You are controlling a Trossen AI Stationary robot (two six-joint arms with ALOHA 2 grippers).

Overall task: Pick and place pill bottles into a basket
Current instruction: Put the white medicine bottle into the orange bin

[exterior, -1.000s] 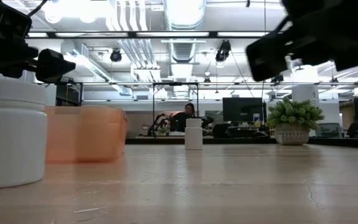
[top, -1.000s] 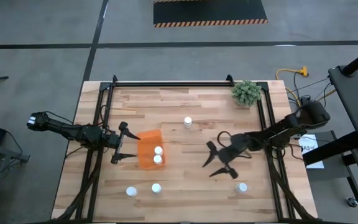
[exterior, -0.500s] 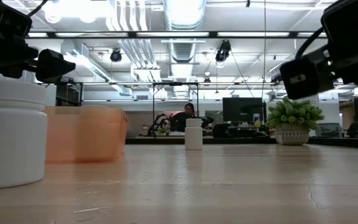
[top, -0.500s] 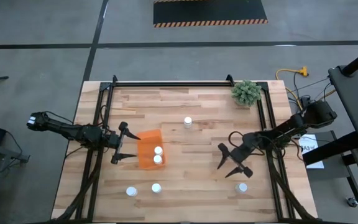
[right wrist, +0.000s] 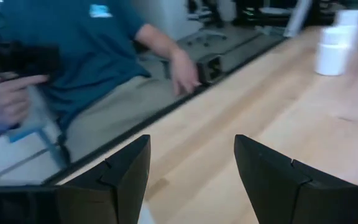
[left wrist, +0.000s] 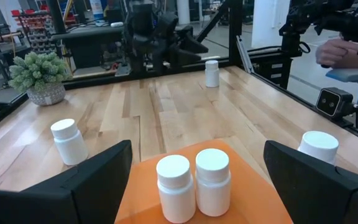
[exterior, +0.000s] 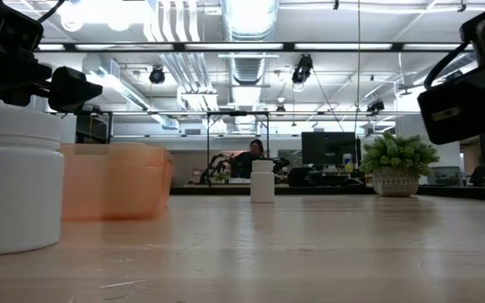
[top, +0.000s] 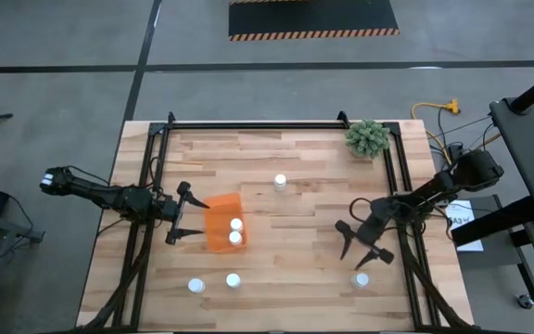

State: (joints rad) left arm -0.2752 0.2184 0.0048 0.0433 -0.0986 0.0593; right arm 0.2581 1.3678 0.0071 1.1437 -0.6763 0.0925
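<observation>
Wooden table [top: 276,223]: you're hovering right gripper [top: 363,246], fingers apart & empty, just above pill bottle [top: 361,279] nr front edge; left gripper [top: 185,225], also spread, is waiting beside basket [top: 218,232] w/ two bottles. Risk: off-centre descent could be tipping bottle.

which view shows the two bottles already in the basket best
The left wrist view: both bottles stand side by side, touching, on the orange basket floor between the open left gripper fingers. The high view shows only their white caps. The low view hides them behind the basket wall; the right wrist view misses them.
</observation>
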